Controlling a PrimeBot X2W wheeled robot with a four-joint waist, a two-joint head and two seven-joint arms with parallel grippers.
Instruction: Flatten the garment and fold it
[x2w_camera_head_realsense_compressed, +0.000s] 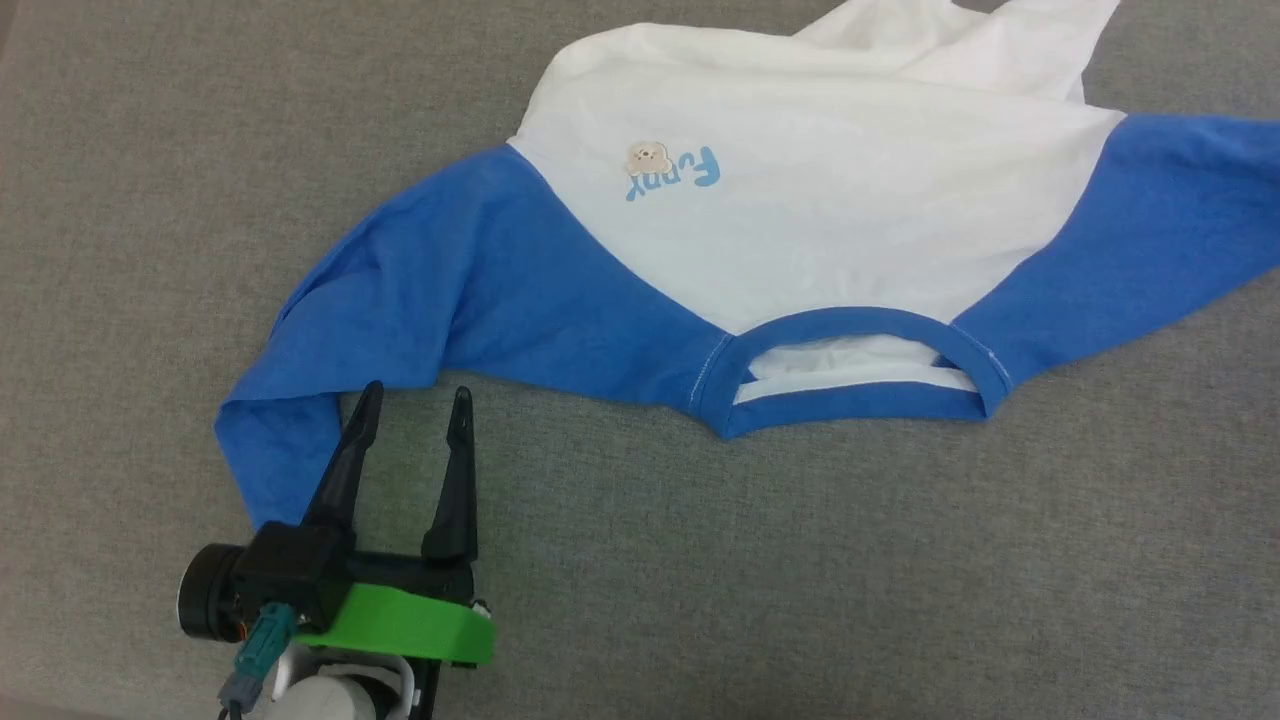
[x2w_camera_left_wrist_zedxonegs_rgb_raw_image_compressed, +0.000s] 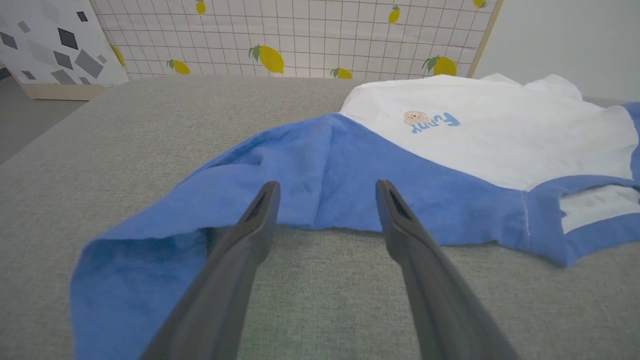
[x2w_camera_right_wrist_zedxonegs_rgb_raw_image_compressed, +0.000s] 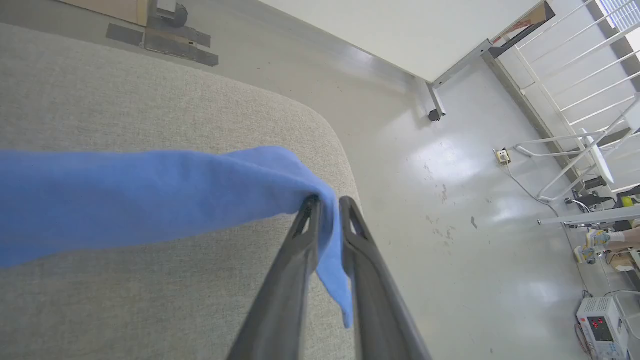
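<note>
Evidently to pull the garment (x2w_camera_head_realsense_compressed: 820, 230) flat, the right pincer (x2w_camera_right_wrist_zedxonegs_rgb_raw_image_compressed: 328, 200) pinches its blue sleeve (x2w_camera_right_wrist_zedxonegs_rgb_raw_image_compressed: 150, 200); the left pincer (x2w_camera_head_realsense_compressed: 416, 390) hovers spread.

Bright, even light with faint shadows; glare on the floor (x2w_camera_right_wrist_zedxonegs_rgb_raw_image_compressed: 445, 160); wrist views seem slightly soft.

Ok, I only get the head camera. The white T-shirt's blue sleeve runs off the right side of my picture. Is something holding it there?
Observer: Yes. The right arm's long dark fingers are pinched on the cuff of that royal-blue sleeve of the soft white T-shirt.
Operator: Is that near the edge?
Observer: Yes, by the rounded corner of the grey fabric table, with pale glossy floor beyond.
Operator: What's behind the shirt?
Observer: A white grid panel printed with yellow lemons.
</note>
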